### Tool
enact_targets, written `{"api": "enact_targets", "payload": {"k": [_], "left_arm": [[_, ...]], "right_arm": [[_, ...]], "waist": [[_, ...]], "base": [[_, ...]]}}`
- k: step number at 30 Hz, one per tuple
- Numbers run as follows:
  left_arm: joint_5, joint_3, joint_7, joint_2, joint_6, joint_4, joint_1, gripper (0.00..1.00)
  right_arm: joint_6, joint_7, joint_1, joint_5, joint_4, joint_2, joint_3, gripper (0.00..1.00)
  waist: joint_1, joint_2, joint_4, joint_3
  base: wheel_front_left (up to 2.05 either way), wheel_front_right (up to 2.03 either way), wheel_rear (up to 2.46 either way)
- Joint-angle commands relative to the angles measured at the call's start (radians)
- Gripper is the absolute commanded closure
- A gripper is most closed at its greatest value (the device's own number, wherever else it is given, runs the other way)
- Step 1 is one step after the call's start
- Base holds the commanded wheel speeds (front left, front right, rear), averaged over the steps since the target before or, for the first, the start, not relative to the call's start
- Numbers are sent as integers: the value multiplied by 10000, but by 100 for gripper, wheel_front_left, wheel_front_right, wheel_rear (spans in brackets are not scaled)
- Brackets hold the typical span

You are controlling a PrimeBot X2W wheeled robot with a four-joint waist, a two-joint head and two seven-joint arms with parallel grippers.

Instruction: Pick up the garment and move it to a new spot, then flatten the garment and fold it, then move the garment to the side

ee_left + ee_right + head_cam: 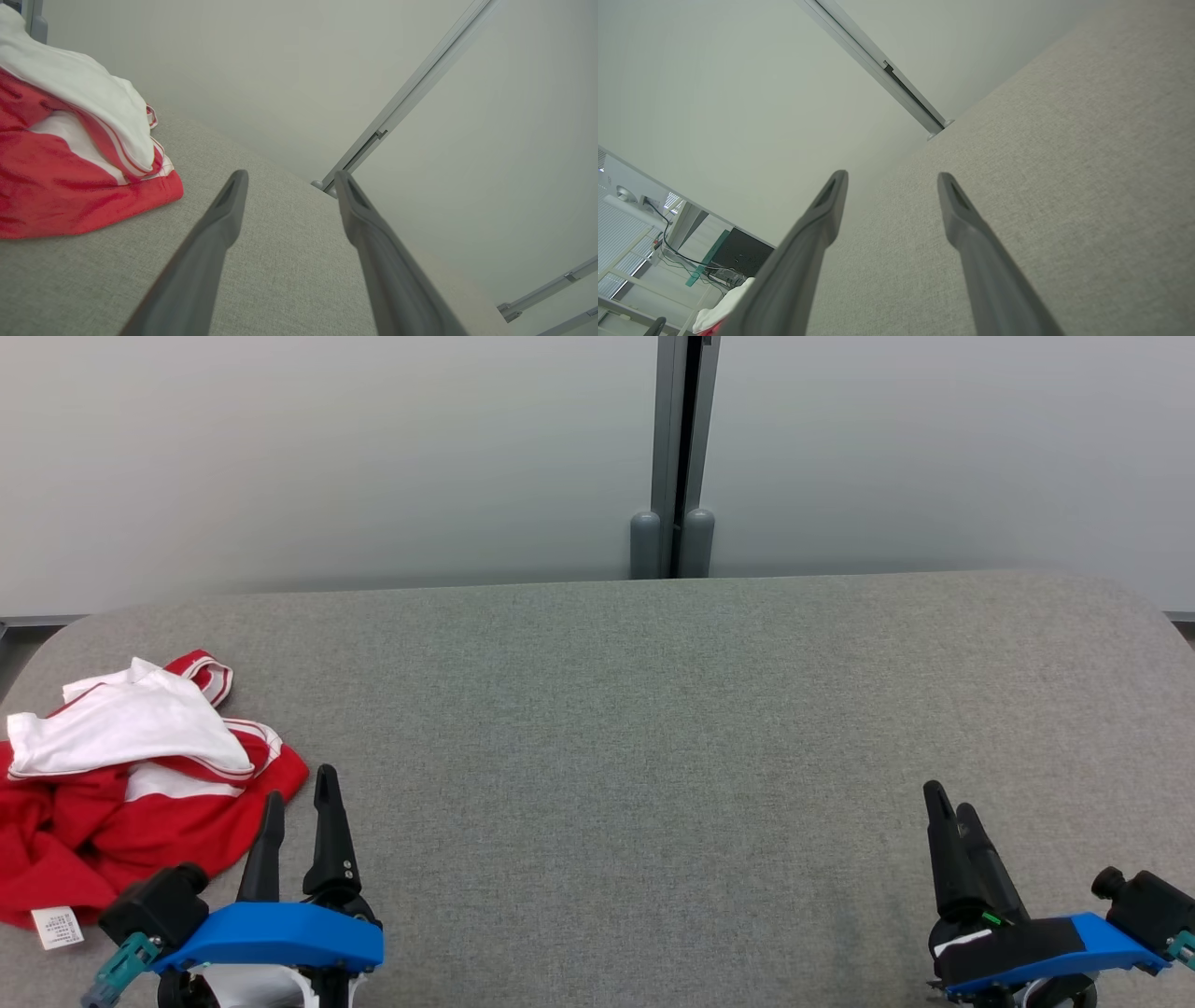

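Red-and-white garment crumpled at left edge of bench, looks soft, light, floppy. Claws spread wide, empty: left claw just beside red hem, right claw well apart. You'd probably pinch that hem.

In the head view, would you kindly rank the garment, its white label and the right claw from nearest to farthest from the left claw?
1. The garment, just left of the left claw.
2. The white label, lower left.
3. The right claw, far right.
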Motion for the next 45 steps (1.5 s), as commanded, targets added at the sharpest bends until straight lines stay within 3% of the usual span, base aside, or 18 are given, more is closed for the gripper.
{"api": "enact_targets", "payload": {"k": [1,45], "left_arm": [[354,-46,-115,66,36,-72,-88,0],[4593,-550,-1145,123,622,486,-117,0]], "right_arm": [[16,-114,10,-314,-153,-76,17,0],[25,-1149,141,-4730,287,-98,324,0]], "waist": [[0,0,2,-1],[0,0,151,-30]], "base": [[0,0,0],[0,0,0]]}}
